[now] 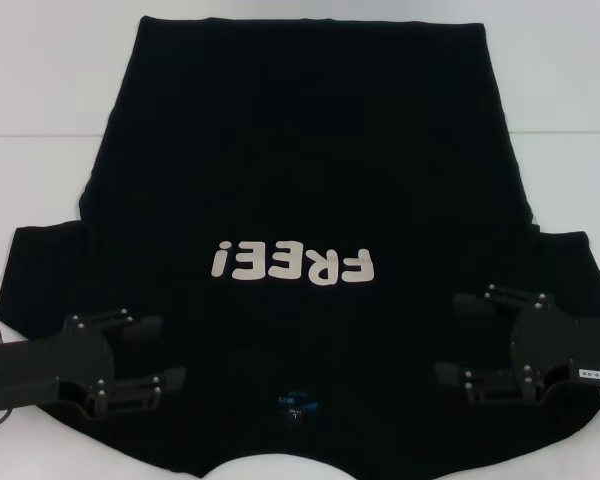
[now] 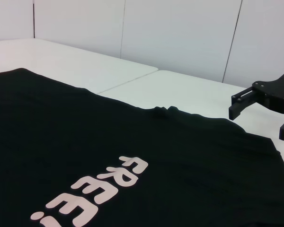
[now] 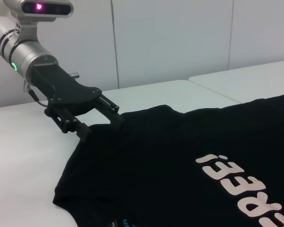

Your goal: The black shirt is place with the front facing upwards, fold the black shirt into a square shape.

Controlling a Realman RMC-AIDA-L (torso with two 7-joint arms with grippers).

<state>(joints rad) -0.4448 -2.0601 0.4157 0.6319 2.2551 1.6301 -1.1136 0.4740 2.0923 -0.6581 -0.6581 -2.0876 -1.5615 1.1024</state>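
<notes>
The black shirt lies flat and front-up on the white counter, covering most of it. Its collar, with a small blue neck label, sits at 6 o'clock, nearest the robot, and the hem is far off at 12 o'clock. The white letters "FREE!" read upside down from the head view, a little below the middle of the cloth. The sleeves reach out toward 8 o'clock and 4 o'clock.

The left hand is over the shoulder area at about 8 o'clock, with its two fingers spread apart and pointing in toward the collar. It holds nothing. The right hand mirrors it at about 4 o'clock, fingers likewise spread and pointing inward, with nothing between them.

In the right wrist view the left hand is at the shoulder edge of the shirt; whether it touches the cloth cannot be told.
</notes>
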